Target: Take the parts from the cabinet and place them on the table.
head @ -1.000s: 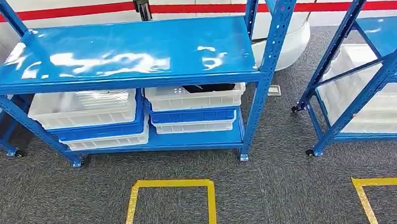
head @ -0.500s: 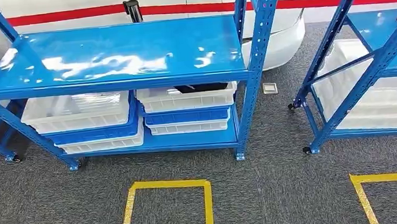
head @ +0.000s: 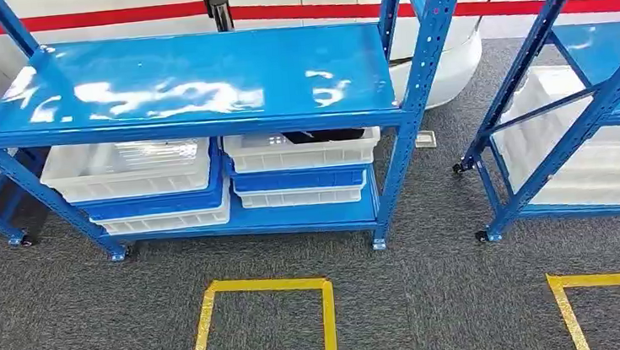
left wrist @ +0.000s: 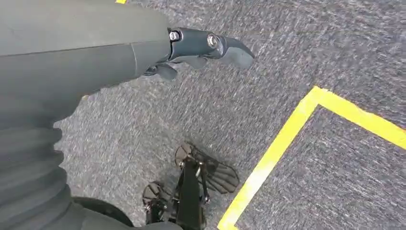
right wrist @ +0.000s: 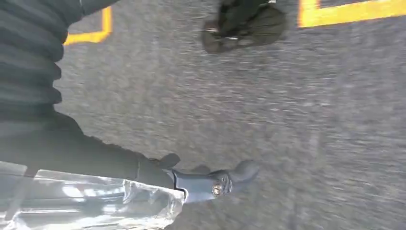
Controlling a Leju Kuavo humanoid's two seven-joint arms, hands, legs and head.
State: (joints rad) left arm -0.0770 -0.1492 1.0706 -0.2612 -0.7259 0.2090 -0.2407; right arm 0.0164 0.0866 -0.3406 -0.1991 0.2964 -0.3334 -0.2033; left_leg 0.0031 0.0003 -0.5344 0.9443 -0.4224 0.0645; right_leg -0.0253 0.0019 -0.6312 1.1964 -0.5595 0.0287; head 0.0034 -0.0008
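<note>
The robot faces the blue cabinet (head: 197, 83), where dark parts (head: 324, 136) lie in the upper white bin (head: 300, 152). The right hand (right wrist: 210, 184) has clear plastic over its back but holds nothing; the left hand (left wrist: 201, 48) holds nothing, and whether its fingers are spread cannot be told. It should step squarely up and crouch to reach under the shelf.

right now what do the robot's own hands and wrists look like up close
The left hand has a smooth dark grey cover running back to a ribbed grey bellows at the wrist, a thick blue-grey thumb with silver screws at its joints, and darker fingers beneath. The right hand matches: ribbed dark grey cover, blue-grey thumb with a round metal fastener. No cables or markings can be made out.
</note>
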